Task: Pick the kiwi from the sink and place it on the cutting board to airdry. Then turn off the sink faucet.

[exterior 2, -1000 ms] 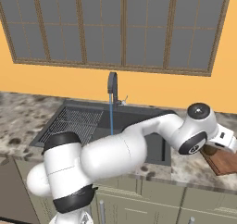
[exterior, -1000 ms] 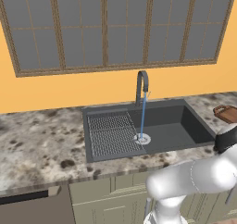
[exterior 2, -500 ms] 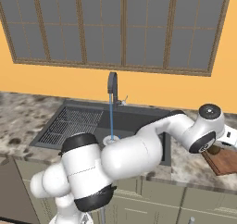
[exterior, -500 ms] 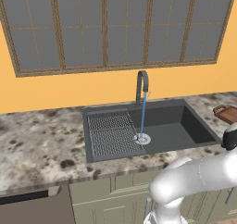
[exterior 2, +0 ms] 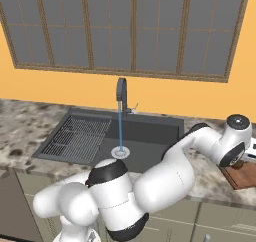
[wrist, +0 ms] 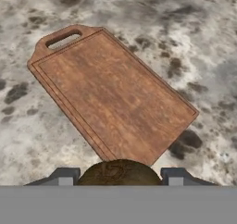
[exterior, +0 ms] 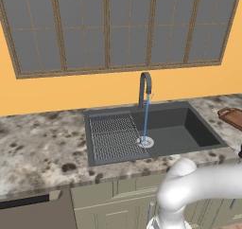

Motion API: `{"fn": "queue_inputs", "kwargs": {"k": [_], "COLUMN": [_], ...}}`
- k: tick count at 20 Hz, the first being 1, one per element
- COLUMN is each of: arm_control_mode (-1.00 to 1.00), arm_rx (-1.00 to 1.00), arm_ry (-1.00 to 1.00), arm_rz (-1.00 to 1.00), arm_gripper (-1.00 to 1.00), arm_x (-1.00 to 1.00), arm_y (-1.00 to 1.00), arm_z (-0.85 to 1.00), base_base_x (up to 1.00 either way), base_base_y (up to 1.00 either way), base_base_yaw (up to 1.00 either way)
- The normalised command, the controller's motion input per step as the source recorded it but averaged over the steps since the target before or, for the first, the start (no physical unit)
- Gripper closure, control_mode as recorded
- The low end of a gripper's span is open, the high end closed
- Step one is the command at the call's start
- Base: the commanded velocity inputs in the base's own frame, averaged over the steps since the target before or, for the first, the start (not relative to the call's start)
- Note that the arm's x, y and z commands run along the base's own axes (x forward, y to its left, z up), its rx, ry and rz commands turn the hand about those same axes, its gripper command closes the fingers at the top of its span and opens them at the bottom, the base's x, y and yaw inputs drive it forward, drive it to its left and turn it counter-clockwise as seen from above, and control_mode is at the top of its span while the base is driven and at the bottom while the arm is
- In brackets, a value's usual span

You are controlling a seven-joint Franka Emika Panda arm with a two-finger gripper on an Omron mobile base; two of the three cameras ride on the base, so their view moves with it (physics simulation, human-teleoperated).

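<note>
Room: kitchen wall (exterior: 56,93) was painted orange, with a wide row of grey-paned windows (exterior: 118,27) in brown frames above it.
Desk: speckled grey-and-brown stone desk (exterior: 38,143) ran along the wall, with pale green cabinet fronts (exterior: 113,199) below its edge.
Sink: the sink (exterior: 189,128) was a dark grey basin set into the desk; a wire grid rack (exterior: 113,137) lay in its left half and a round silver drain (exterior: 145,141) sat near the middle.
Sink faucet: the sink faucet (exterior: 143,88) stood at the back rim, its spout curved over at the top; a thin blue stream of water (exterior: 145,119) fell from it straight onto the drain.
Cutting board: the cutting board (wrist: 115,98) lay flat on the desk to the right of the sink, reddish-brown wood with a darker raised rim and a slotted handle at one end; in the hand view it lay slantwise below me.
My arm: it reached far to the right, with the wrist above the near edge of the board in the right base view.
Fingers: my fingers (wrist: 120,177) were clenched on the kiwi, one dark tip showing at each side of it.
Kiwi: the kiwi (wrist: 120,173) was a brown rounded fruit held between the tips, above the near corner of the board and not resting on it.
</note>
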Motion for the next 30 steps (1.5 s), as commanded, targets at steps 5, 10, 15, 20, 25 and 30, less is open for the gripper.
{"fn": "queue_inputs", "kwargs": {"k": [5, 10, 15, 20, 25, 30], "arm_control_mode": [-1.0, -1.0, -1.0, -1.0, -1.0, -1.0], "arm_rx": [0.0, 0.01, 0.01, 0.02, 0.02, 0.02], "arm_ry": [0.08, 0.05, 0.04, 0.04, 0.04, 0.05], "arm_rz": [0.03, 0.04, 0.05, 0.06, 0.06, 0.05], "arm_gripper": [1.0, 1.0, 1.0, 1.0, 1.0, 1.0], "arm_x": [0.23, 0.16, 0.15, 0.17, 0.16, 0.17], "arm_y": [-0.05, -0.14, -0.16, -0.2, -0.17, -0.15], "arm_z": [-0.31, -0.27, -0.28, -0.29, -0.25, -0.26], "base_base_x": [0.0, 0.0, 0.0, 0.0, 0.0, 0.0], "base_base_y": [0.0, 0.0, 0.0, 0.0, 0.0, 0.0], "base_base_yaw": [0.0, 0.0, 0.0, 0.0, 0.0, 0.0]}}
